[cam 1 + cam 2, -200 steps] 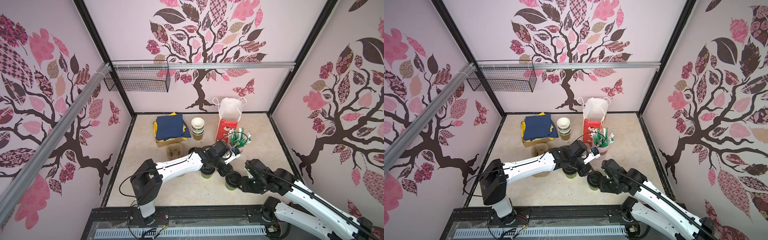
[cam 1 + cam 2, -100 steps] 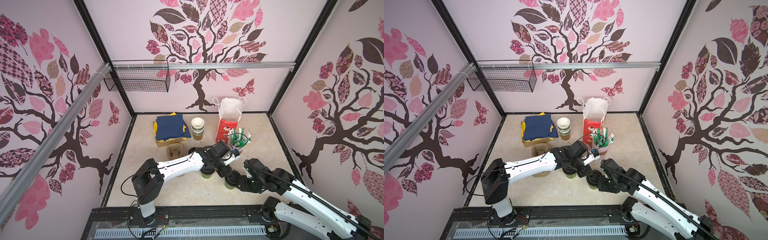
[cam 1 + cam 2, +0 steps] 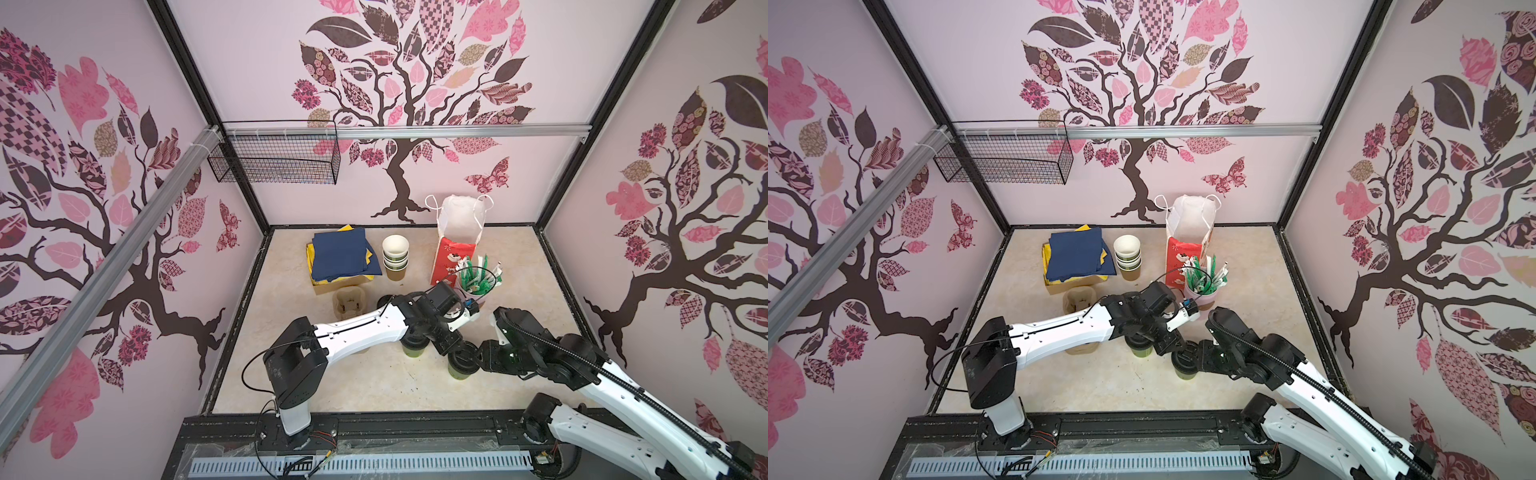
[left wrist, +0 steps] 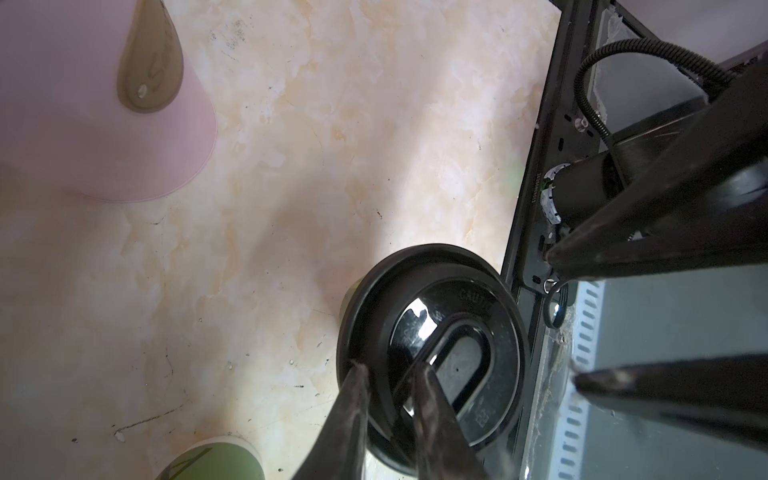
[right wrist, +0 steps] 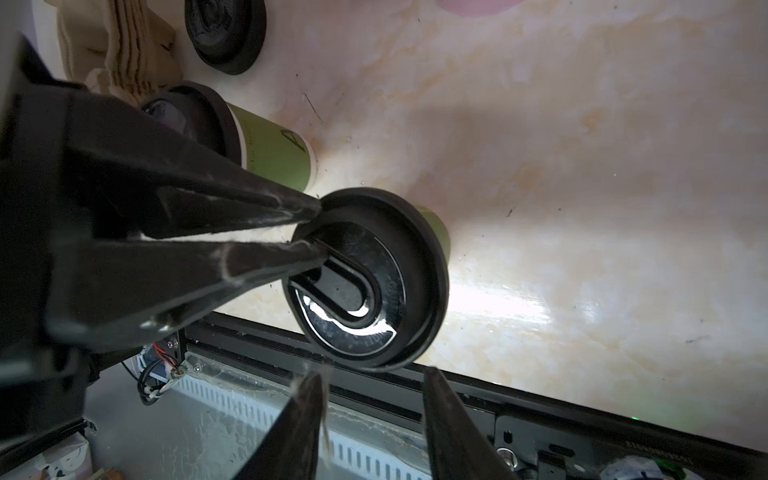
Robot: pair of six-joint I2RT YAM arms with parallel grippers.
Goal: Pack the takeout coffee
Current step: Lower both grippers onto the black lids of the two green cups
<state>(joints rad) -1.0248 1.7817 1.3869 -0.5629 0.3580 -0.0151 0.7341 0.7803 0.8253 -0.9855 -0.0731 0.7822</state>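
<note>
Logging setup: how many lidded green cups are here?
2. One cup under the left arm; the other cup nearer the front, left claw on its lid. Arms may hide more.

Left hand (image 3: 456,350) at lidded green cup (image 3: 460,369)

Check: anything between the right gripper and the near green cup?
Nothing visible between them: the right gripper hangs open right beside the near green cup. The left gripper straddles the rim of its lid.
</note>
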